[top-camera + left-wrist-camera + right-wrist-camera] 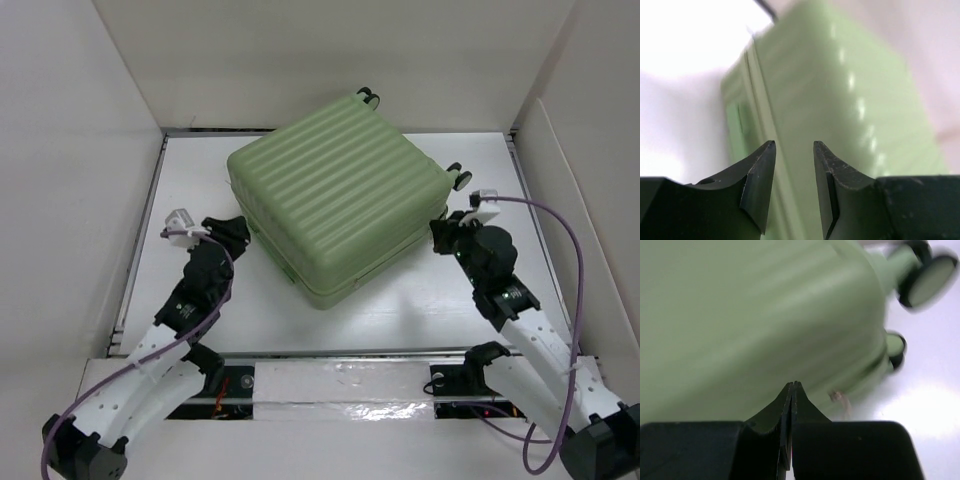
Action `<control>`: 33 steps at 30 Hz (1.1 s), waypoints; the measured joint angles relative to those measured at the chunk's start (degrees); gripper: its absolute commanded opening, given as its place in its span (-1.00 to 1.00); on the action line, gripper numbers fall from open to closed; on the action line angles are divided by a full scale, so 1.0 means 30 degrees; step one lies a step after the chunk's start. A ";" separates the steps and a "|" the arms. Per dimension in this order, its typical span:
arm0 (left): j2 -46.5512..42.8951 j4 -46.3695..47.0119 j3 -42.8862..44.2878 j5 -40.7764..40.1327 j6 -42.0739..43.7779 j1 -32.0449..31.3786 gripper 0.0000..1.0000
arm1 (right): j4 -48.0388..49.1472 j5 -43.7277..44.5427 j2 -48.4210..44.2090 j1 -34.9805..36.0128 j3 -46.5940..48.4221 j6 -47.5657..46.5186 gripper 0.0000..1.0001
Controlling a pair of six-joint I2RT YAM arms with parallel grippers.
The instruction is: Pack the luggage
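The light-green ribbed luggage [335, 195] lies closed and flat in the middle of the table, wheels toward the far right. My left gripper [240, 226] is at its left side near the seam; in the left wrist view [794, 145] its jaws are open with the green shell [840, 100] right ahead. My right gripper [440, 232] is at the case's right side by the wheels; in the right wrist view [792, 385] its jaws are shut and empty, tips close to the shell [755, 315]. Black-and-green wheels [925, 277] show there.
White walls enclose the table [400, 310] on the left, back and right. A raised strip [350, 380] runs along the near edge between the arm bases. A small zipper pull [840, 399] hangs by the case's seam.
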 measured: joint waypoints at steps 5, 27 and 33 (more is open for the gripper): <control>0.3745 0.1960 0.2200 0.1785 -0.0787 0.4976 -0.20 | -0.0066 0.1202 -0.0991 -0.1486 -0.2637 0.1588 -1.00; 2.6782 0.1202 1.8105 1.7041 0.1530 1.2269 -0.04 | 0.5166 -0.3053 0.9500 -0.3861 -0.2317 0.3963 -1.00; 2.5194 0.5122 1.2429 1.6917 -0.0372 1.2524 -0.09 | 0.5093 -0.4073 1.2502 -0.4313 0.0087 0.3162 -1.00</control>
